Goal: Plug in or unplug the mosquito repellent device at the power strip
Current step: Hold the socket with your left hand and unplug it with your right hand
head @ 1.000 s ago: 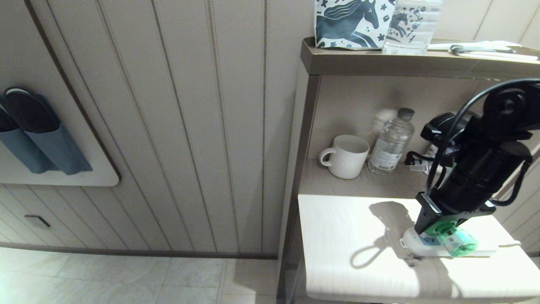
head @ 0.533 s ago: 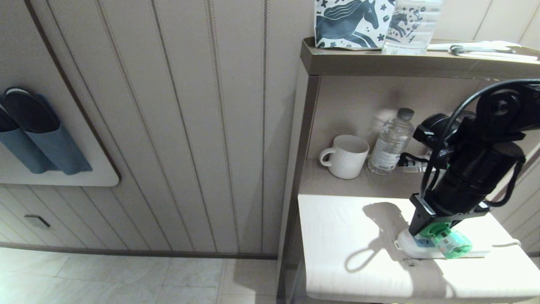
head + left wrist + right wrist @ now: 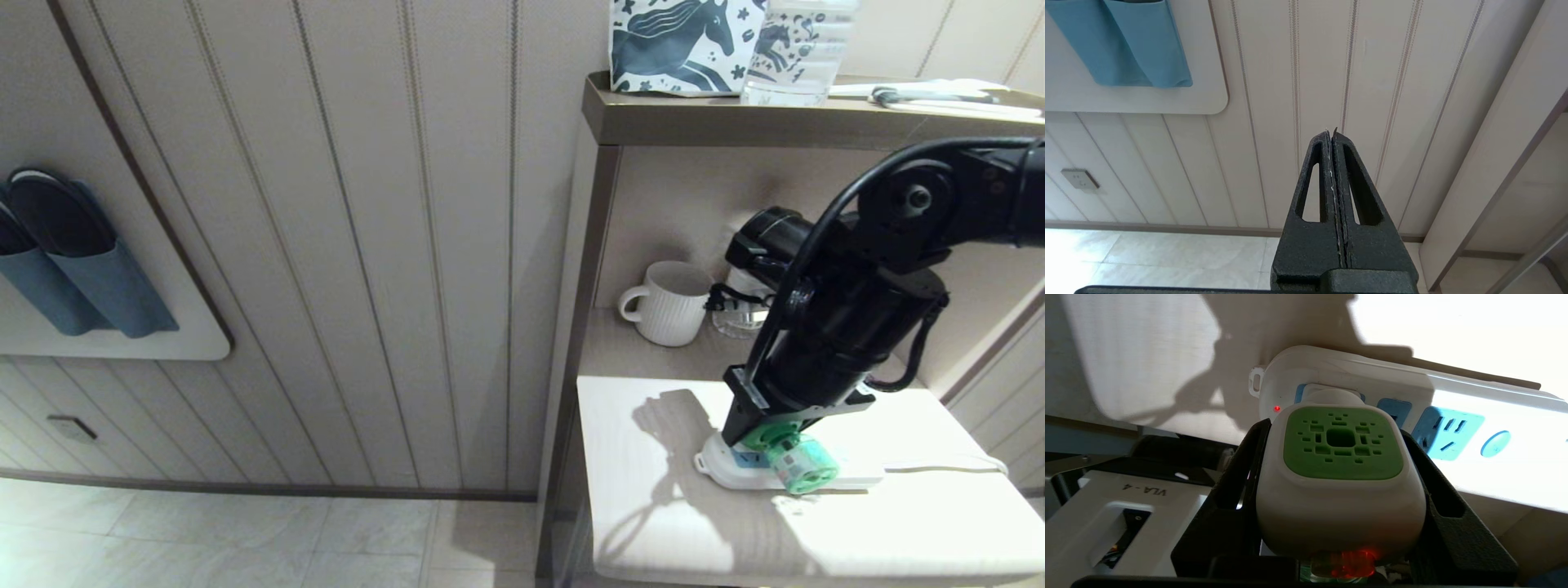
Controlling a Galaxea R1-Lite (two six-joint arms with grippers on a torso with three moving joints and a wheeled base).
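R gripper (image 3: 771, 437) clamps the mosquito repellent device (image 3: 790, 457), seated in the left-end socket of the power strip (image 3: 849, 475), whose long axis runs left-right. L gripper (image 3: 1333, 134) is closed, parked far left by the wall.

Left hand (image 3: 1334, 134) pressed closed, facing panelled wall (image 3: 1298, 81) above tiled floor (image 3: 1167, 257).

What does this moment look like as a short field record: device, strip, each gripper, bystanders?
device: mosquito repellent device plugged into the strip's end socket, red lights lit
strip: power strip lying flat on the white tabletop
right gripper: right gripper clamped on the device's head
left gripper: left gripper shut, empty, facing the panelled wall
bystanders: ribbed mug on the shelf behind
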